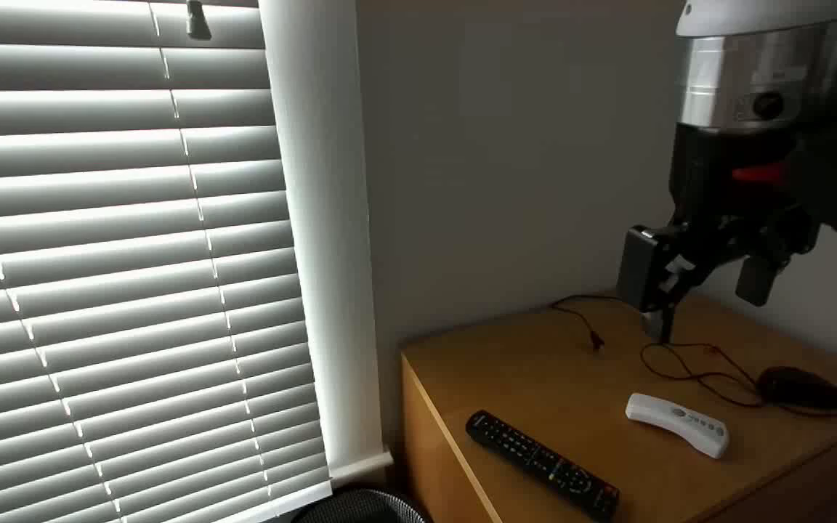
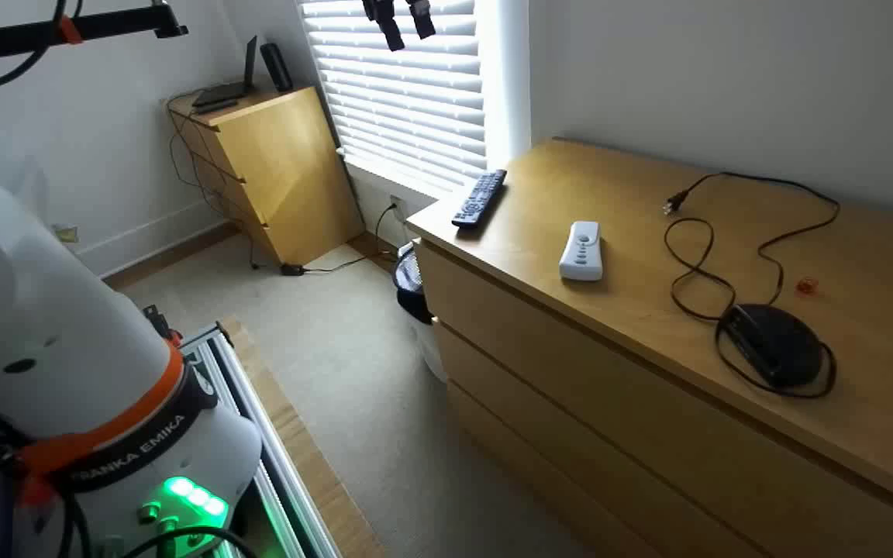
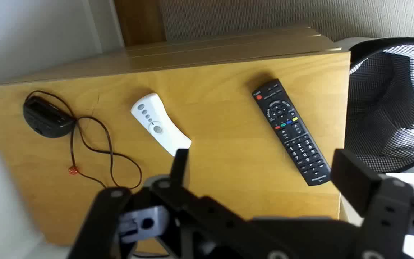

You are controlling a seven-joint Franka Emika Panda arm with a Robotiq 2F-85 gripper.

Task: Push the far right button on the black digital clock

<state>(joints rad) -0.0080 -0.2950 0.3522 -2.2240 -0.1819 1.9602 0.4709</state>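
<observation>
The black digital clock is a small rounded black unit with a cord. It sits on the wooden dresser top in both exterior views [image 1: 800, 387] [image 2: 776, 345] and at the left of the wrist view [image 3: 49, 118]. Its separate buttons are too small and dark to make out. My gripper [image 3: 262, 163] is open and empty, its fingers wide apart. It hangs above the dresser and apart from the clock, on the side toward the window. It also shows in both exterior views [image 1: 698, 280] [image 2: 409, 32].
A white remote [image 3: 162, 124] and a black TV remote [image 3: 291, 131] lie on the dresser [image 2: 625, 201]. The clock's cord [image 2: 772, 248] loops over the top near a small orange-red item [image 2: 807, 286]. A mesh bin [image 3: 386, 108] stands beside the dresser, near the window blinds [image 1: 120, 290].
</observation>
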